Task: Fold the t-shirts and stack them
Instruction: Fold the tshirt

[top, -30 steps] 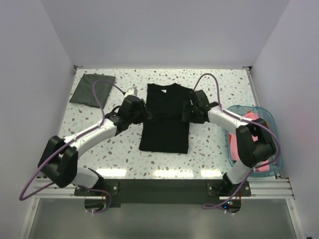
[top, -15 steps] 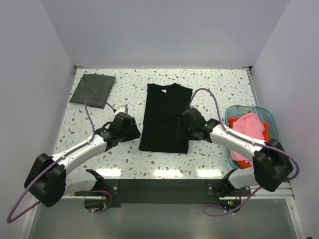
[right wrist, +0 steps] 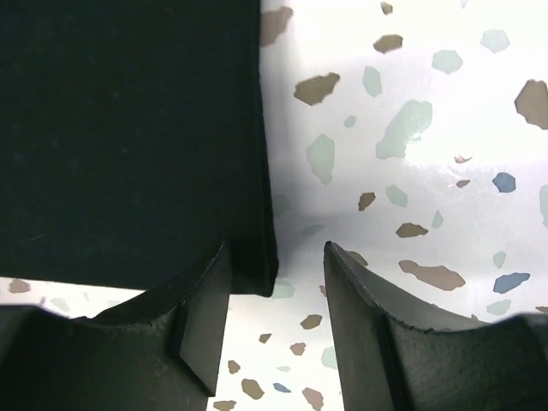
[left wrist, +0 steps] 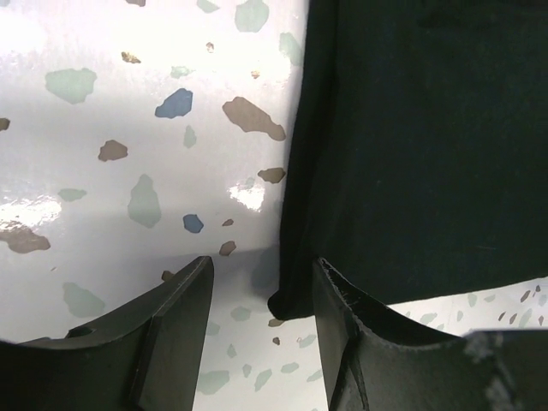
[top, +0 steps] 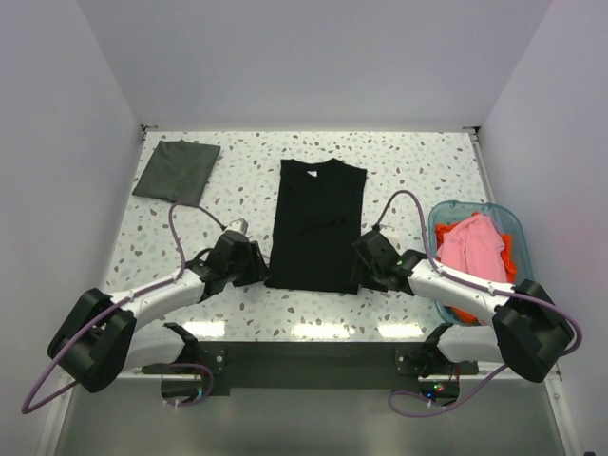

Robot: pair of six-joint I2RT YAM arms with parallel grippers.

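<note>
Speckled table (top: 408, 161) under black t-shirt (top: 316, 223); wrist views alone: left pincer (left wrist: 261, 274), right pincer (right wrist: 276, 257) spread, seemingly astride hem corners.

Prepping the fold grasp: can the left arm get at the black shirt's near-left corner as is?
Probably yes. The left gripper is open, with the corner of the black shirt lying flat between its fingers on the table; nothing covers it.

Both arms are the same build: left arm (top: 161, 293) and right arm (top: 456, 282) have glossy white link tubes, chunky black joint housings and black base plates (top: 185, 363). A thin purple-grey cable (top: 172, 233) runs off each wrist, and small lit LEDs (top: 429, 389) show at the right base. The gripper fingers (left wrist: 175, 321) are matte black wedges, one with a scuffed, whitish edge.
</note>
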